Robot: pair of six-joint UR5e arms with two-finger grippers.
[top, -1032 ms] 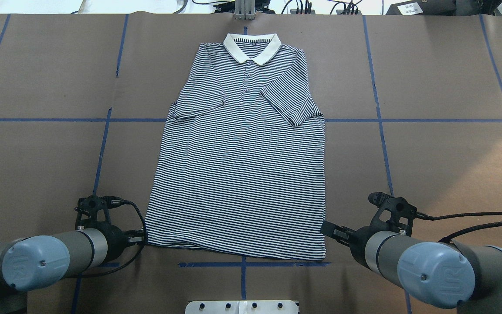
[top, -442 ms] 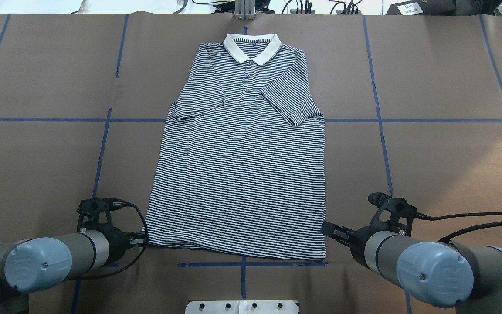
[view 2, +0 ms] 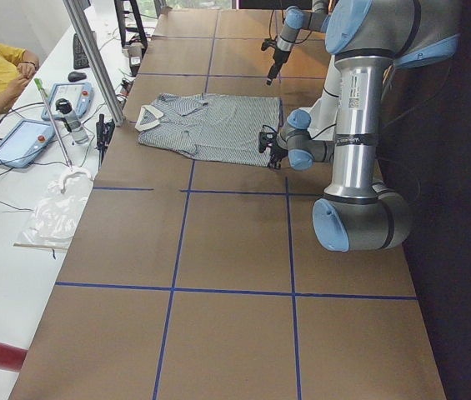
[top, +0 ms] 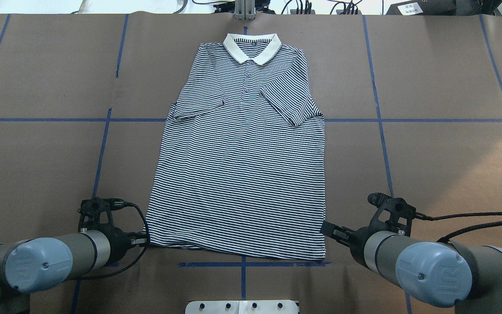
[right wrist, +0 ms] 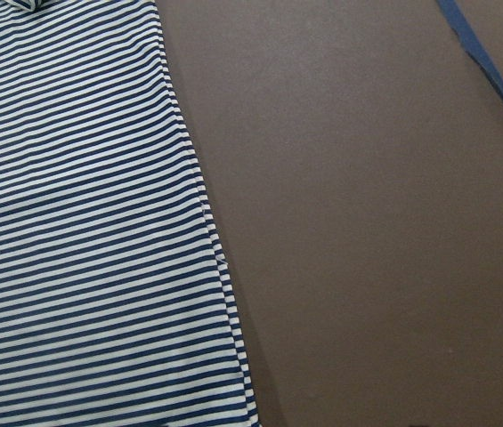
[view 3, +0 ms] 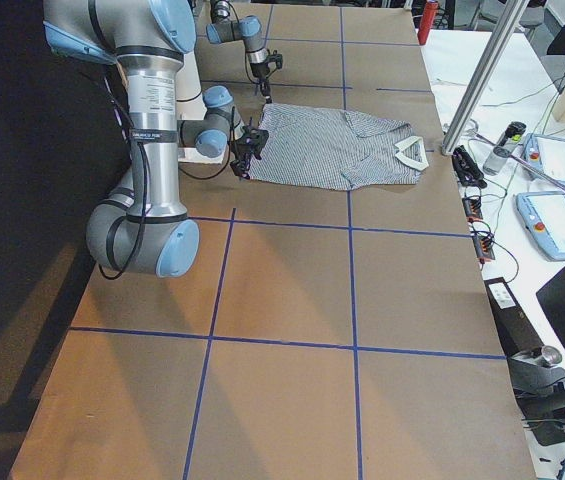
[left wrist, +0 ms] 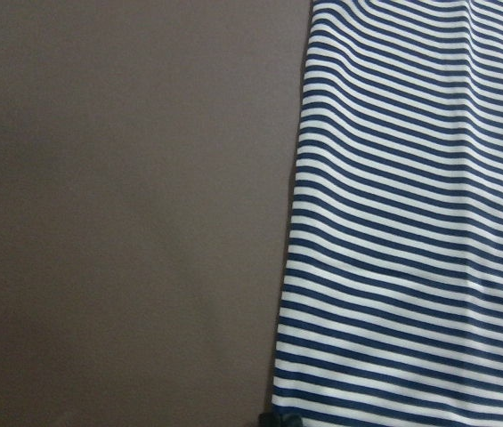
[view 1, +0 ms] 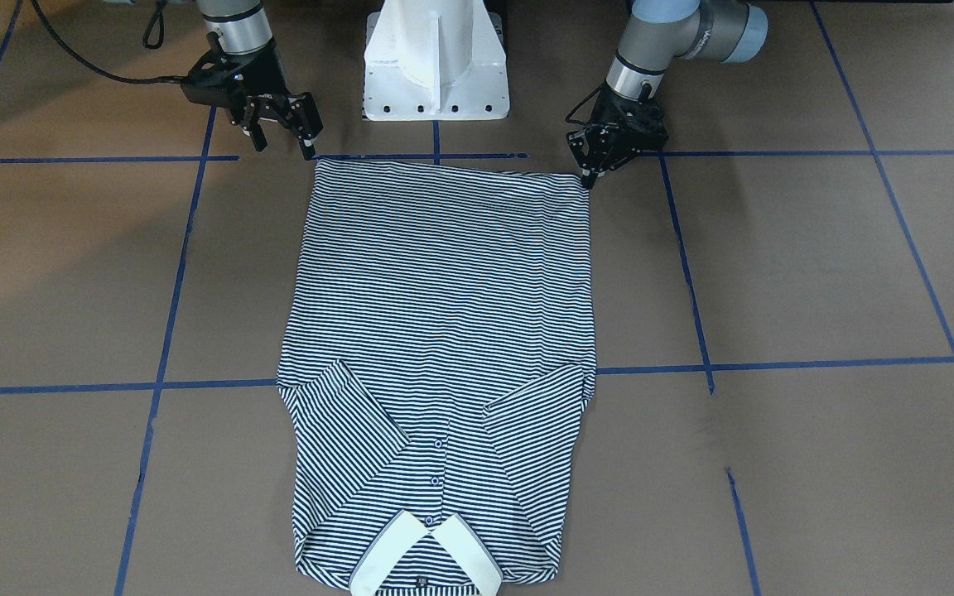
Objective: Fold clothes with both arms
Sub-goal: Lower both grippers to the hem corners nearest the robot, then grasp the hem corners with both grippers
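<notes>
At table (top: 37,174) centre, the shirt (top: 238,174) lies flat, front up. In the overhead view the collar (top: 252,46) points to 12 o'clock and the hem (top: 233,250) to 6. Both sleeves (top: 198,107) are already folded in across the chest.

L gripper (view 1: 593,170) sits at the hem's 7 o'clock corner, tips right at the cloth edge. Its jaws look narrow from the front cam, but whether they pinch fabric I can't tell. R gripper (view 1: 284,146) is just beside the 5 o'clock corner, apparently not touching, fingers spread wide and holding nothing.

Step in hand, as I read it: sleeves done, now taking hold of both hem corners for the bottom-to-top fold. Nothing lifted yet; the hem lies flat on the table w/ a slight ripple near the L corner.

Next move prob. calls for:
- R gripper drops onto its corner and closes through both layers, front and back.
- L gripper needs a sure pinch on its own corner too.
- Both lift together at equal height, carry the hem toward 12 o'clock and lay it near the collar w/o dragging the sleeves open.
</notes>
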